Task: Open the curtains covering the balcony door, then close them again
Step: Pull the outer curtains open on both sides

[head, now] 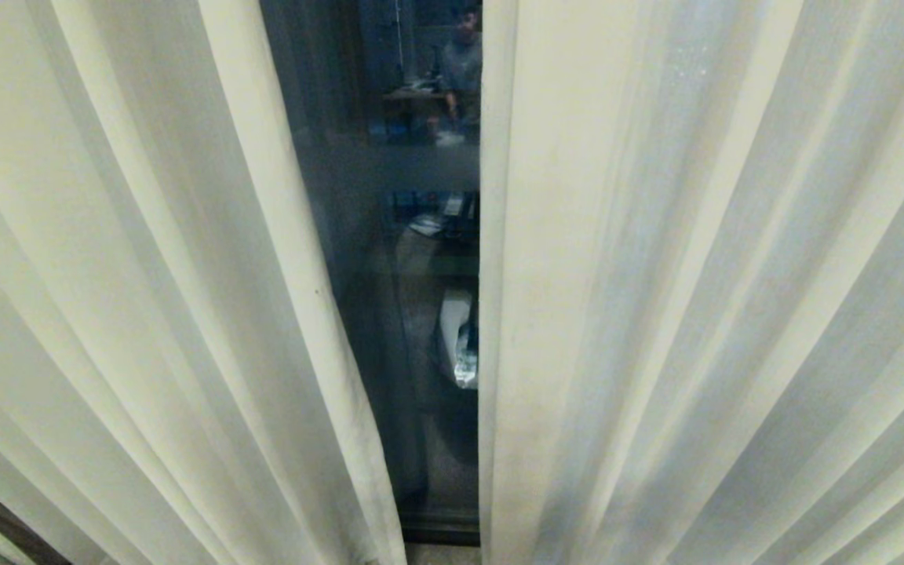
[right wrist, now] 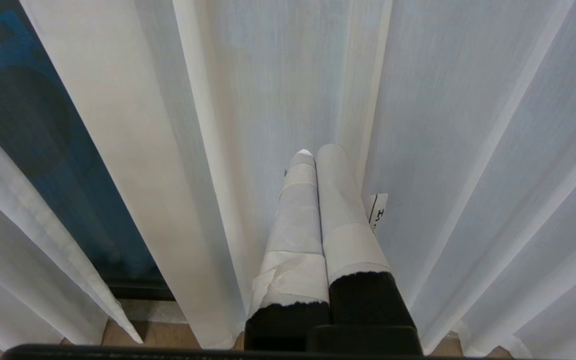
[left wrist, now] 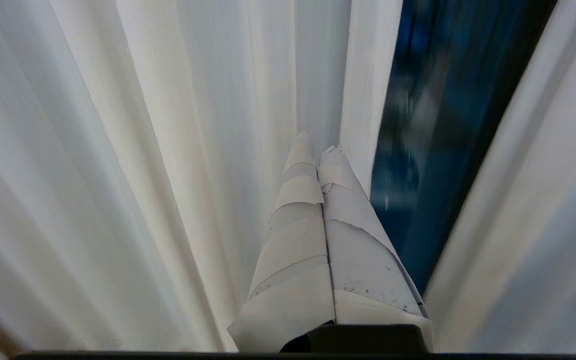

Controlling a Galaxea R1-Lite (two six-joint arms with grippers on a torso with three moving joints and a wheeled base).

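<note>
Nearest to me, my left gripper [left wrist: 315, 142] has its tape-wrapped fingers [left wrist: 293, 240] pressed together with nothing between them, pointing at the pleats of the left curtain panel [left wrist: 143, 150] just beside that panel's hemmed inner edge. My right gripper [right wrist: 318, 150] is likewise pressed together and empty, its taped fingers [right wrist: 340, 210] aimed into the folds of the right curtain panel [right wrist: 443, 150]. Neither arm shows in the head view. A strip of wooden floor [right wrist: 168, 335] is visible below the hems. The curtains [head: 130, 298] are cream, woven, floor length, and hang almost closed, filling the head view from both sides with a narrow gap between them. Through that gap is the balcony door [head: 389, 329], dark glass with a black bottom frame. Farthest, the glass reflects the room: a person [head: 461, 67] seated at a cluttered desk [head: 413, 96].
</note>
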